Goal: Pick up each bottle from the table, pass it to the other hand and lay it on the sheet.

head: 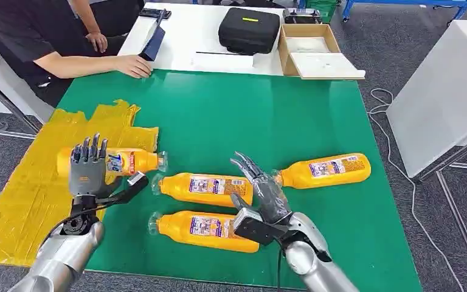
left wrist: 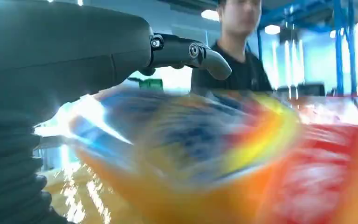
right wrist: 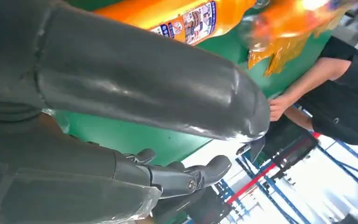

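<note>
Four bottles: orange plastic bottles with printed labels and clear caps, all lying on their sides.
Far-left bottle [head: 121, 162]: behind the open left hand [head: 89, 169], cap pointing right, at the left edge of the table just over the far part of the sheet; up close in the left wrist view it is a blurred orange mass [left wrist: 205, 158].
Left hand: fingers upright and open in front of the bottle's body, thumb [left wrist: 186, 53] reaching over it.
Right hand [head: 261, 188]: holds nothing, fingers stretched out and spread, hovering between the middle bottle and the far-right bottle; whether it touches either I cannot tell.
Middle bottle [head: 204, 187]: flat on the green table [head: 249, 115], cap to the left, just left of the right hand.
Near bottle [head: 200, 230]: flat on the table, cap to the left, beside the right wrist.
Far-right bottle [head: 325, 170]: flat on the table, cap towards the right hand.
Sheet: crumpled yellow plastic sheet [head: 30, 182] hanging over the table's left side.
Person: a forearm and hand [head: 132, 66] resting on the far-left table edge.
Beyond the table: black zipped case [head: 249, 29] and open cardboard box [head: 310, 50] on a white surface.
</note>
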Motion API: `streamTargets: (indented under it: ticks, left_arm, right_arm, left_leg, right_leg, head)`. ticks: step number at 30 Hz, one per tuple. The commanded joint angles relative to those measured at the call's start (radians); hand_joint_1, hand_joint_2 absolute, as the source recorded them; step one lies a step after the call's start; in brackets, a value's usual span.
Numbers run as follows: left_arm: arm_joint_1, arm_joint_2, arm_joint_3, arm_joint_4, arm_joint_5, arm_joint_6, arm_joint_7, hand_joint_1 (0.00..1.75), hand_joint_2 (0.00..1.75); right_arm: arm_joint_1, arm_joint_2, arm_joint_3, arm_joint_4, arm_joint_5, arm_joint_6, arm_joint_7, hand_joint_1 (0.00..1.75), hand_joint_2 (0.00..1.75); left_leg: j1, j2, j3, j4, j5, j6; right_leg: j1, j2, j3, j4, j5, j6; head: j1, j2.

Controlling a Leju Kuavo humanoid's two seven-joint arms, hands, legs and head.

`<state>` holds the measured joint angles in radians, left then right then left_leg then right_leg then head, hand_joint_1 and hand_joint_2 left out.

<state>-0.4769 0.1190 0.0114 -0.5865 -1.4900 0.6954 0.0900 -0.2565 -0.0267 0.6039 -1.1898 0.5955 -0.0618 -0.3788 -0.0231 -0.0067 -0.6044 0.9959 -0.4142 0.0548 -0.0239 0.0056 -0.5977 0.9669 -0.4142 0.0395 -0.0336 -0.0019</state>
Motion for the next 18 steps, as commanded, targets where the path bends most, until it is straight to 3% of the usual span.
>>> streamTargets:
  ticks: [1, 6, 9, 11, 12, 14, 18]
  left_arm:
    - [-0.114, -0.002, 0.058, 0.255, 0.01, 0.003, -0.009, 0.0, 0.0]
    - [-0.109, -0.01, 0.084, 0.238, 0.02, 0.003, -0.033, 0.0, 0.0]
    - [-0.095, -0.017, 0.162, 0.182, 0.071, 0.003, -0.085, 0.0, 0.0]
    - [-0.076, -0.04, 0.317, 0.076, 0.19, 0.003, -0.221, 0.0, 0.0]
    - [-0.076, -0.04, 0.317, 0.076, 0.19, 0.003, -0.221, 0.0, 0.0]
    - [-0.112, -0.074, 0.565, 0.041, 0.366, 0.003, -0.489, 0.0, 0.0]
    - [-0.138, -0.064, 0.593, 0.068, 0.401, 0.003, -0.54, 0.0, 0.0]
  right_arm:
    - [-0.045, -0.002, 0.049, 0.061, 0.007, 0.012, 0.004, 0.0, 0.0]
    - [-0.026, -0.017, 0.049, 0.041, 0.009, 0.012, 0.006, 0.0, 0.0]
    - [-0.015, -0.013, 0.046, 0.028, 0.017, 0.009, 0.014, 0.0, 0.0]
    - [-0.009, -0.005, 0.039, 0.017, 0.032, 0.0, 0.029, 0.0, 0.0]
    - [-0.009, -0.005, 0.039, 0.017, 0.032, 0.0, 0.029, 0.0, 0.0]
    - [-0.001, -0.007, 0.016, -0.008, 0.046, -0.009, 0.043, 0.0, 0.0]
    - [-0.001, -0.014, 0.008, -0.013, 0.048, -0.01, 0.045, 0.0, 0.0]
  left_leg:
    - [0.002, 0.001, 0.004, 0.001, -0.001, -0.005]
    - [0.002, -0.001, 0.004, 0.001, -0.001, -0.005]
    - [0.002, 0.0, 0.002, 0.0, -0.001, -0.004]
    - [0.003, -0.001, 0.004, 0.002, -0.002, -0.007]
    - [0.002, -0.001, 0.002, 0.001, -0.001, -0.005]
    - [0.002, 0.0, 0.0, 0.001, 0.0, -0.003]
    - [0.002, -0.001, 0.0, 0.001, 0.0, -0.002]
  right_leg:
    - [0.002, 0.0, 0.004, -0.001, -0.001, -0.003]
    - [0.002, -0.002, 0.005, -0.001, -0.001, -0.003]
    - [0.001, -0.001, 0.003, -0.001, 0.0, -0.002]
    - [0.003, -0.002, 0.006, 0.0, -0.002, -0.004]
    - [0.002, -0.002, 0.003, 0.0, -0.001, -0.003]
    - [0.002, -0.001, 0.0, 0.0, 0.0, -0.002]
    - [0.002, -0.002, 0.0, 0.0, 0.0, -0.002]
  head:
    - [0.0, 0.0]
    - [0.0, 0.0]
    - [0.0, 0.0]
    - [0.0, 0.0]
    - [0.0, 0.0]
    - [0.0, 0.0]
    - [0.0, 0.0]
